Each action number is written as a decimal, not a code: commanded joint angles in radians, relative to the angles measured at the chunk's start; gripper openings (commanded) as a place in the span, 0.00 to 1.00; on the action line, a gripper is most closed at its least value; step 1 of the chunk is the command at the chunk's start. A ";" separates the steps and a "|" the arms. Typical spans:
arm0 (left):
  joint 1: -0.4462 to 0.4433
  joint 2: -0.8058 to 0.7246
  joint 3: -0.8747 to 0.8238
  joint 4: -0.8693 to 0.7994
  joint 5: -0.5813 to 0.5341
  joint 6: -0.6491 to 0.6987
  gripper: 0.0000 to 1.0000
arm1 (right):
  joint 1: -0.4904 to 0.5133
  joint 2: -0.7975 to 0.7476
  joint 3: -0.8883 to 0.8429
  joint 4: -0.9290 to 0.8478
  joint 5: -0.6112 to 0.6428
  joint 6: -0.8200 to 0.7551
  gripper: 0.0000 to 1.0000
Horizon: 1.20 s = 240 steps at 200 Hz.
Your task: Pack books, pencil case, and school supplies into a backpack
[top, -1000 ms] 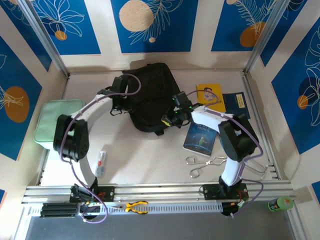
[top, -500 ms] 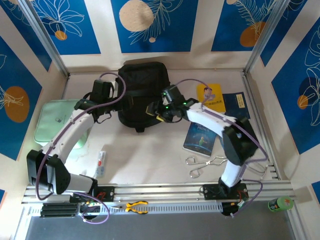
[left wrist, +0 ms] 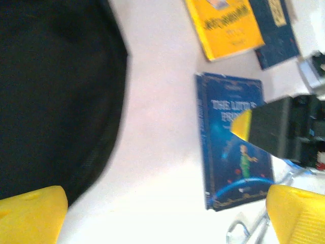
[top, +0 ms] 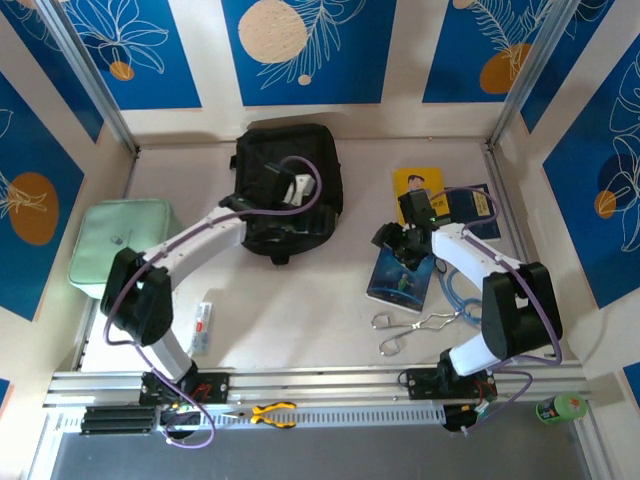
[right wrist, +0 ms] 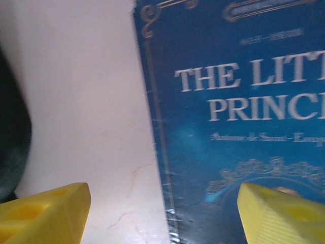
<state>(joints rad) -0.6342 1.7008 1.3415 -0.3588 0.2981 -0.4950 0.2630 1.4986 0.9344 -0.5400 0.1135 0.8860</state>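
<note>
The left end effector (left wrist: 162, 216) hangs over the black backpack (top: 290, 160), which lies on the tabletop (top: 300, 300) right under it. Its two yellow fingers (left wrist: 30, 213) are spread wide with nothing in them. The right end effector (right wrist: 162, 213) is wide apart too and holds nothing; the blue "The Little Prince" book (right wrist: 238, 101) lies flat just below it, one finger above the cover and the other above bare tabletop beside the book's edge. The yellow book (top: 418, 187) and the navy book (top: 470, 205) lie side by side just beyond that end effector.
</note>
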 commanded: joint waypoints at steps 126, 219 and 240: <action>-0.113 0.187 0.220 -0.228 -0.219 -0.071 0.87 | 0.058 0.240 0.025 0.144 -0.257 0.051 0.74; -0.247 0.351 0.358 -0.299 -0.251 -0.022 0.69 | -0.107 -0.006 -0.005 -0.081 -0.072 -0.118 0.65; -0.290 0.415 0.442 -0.370 -0.333 0.025 0.69 | -0.152 -0.023 -0.051 -0.090 -0.083 -0.138 0.62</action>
<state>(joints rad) -0.8745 2.0617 1.6890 -0.6178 0.0738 -0.5369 0.1478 1.4895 0.9463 -0.5282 -0.0040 0.8062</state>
